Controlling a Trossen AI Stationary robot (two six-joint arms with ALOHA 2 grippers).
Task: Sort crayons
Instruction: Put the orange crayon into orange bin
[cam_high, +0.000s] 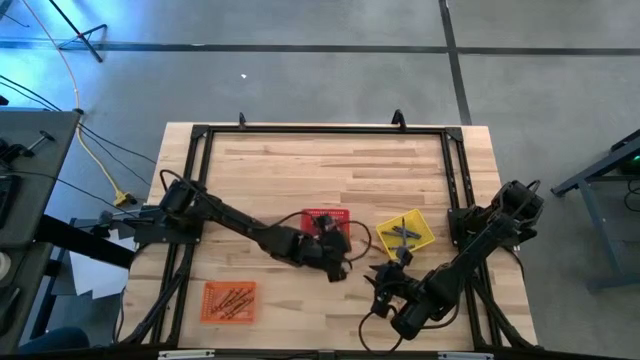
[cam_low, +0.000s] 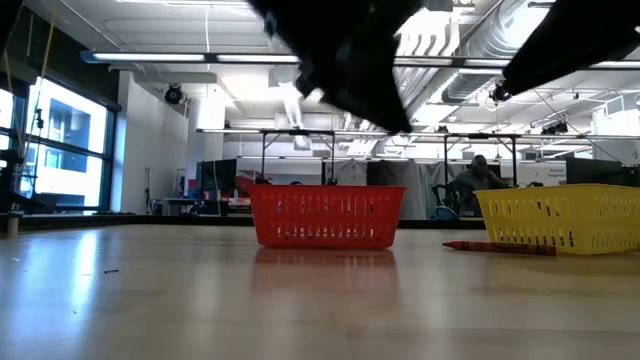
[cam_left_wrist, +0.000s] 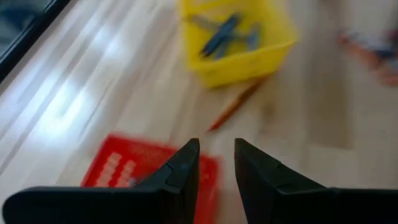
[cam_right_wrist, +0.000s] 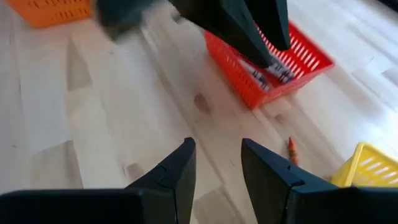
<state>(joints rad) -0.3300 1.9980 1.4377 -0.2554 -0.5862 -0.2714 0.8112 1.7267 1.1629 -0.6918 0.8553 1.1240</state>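
Crayon (cam_right_wrist: 291, 148) on table, beyond right pincer (cam_right_wrist: 217, 163) (empty)

The high view looks straight down from well above, taking in the whole wooden table (cam_high: 300, 170) and some floor around it. The low view sits at table-top height, facing level across the boards into the room, close to the red basket (cam_low: 326, 216) with the yellow basket (cam_low: 565, 218) beside it. The left wrist view looks steeply down past its own fingers (cam_left_wrist: 180, 171) at both baskets from near. The right wrist view looks down across the table at the red basket, the orange basket (cam_right_wrist: 53, 11) and a corner of the yellow one. All four views share the red basket.
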